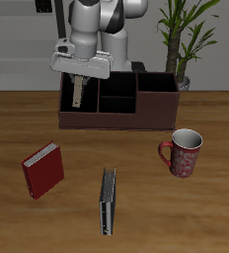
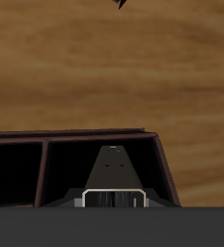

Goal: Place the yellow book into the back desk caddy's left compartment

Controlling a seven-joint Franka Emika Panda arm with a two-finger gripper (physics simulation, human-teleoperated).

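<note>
Tool (image 1: 79, 87) sits right over the end section of the back desk caddy (image 1: 146, 117), pinching the yellow book (image 1: 79, 94) between its fingers. Book hangs upright, its lower end dipping into the left compartment (image 1: 77, 102), the narrow black slot at that end of the box. So the book is basically straight under the tool, clamped at its upper edge, and I can't tell whether it touches the slot floor.

Wrist view backs that up: the book (image 2: 114, 172) shows edge-on as a grey wedge running away from the camera, with the maroon wall of the caddy (image 2: 85, 137) across the shot and the black inside of the compartment (image 2: 70, 169) around the book. A neighbouring black section sits just beside it behind a divider.

Rest of the worktop (image 1: 136, 158): a red book (image 1: 43, 169) lies toward the front edge, well apart from the caddy. A dark grey-black book (image 1: 108, 201) stands on edge near the front edge. A red patterned mug (image 1: 184, 152) stands in front of the caddy's other end. There's a potted plant (image 1: 186, 35) behind the caddy at the back edge.
</note>
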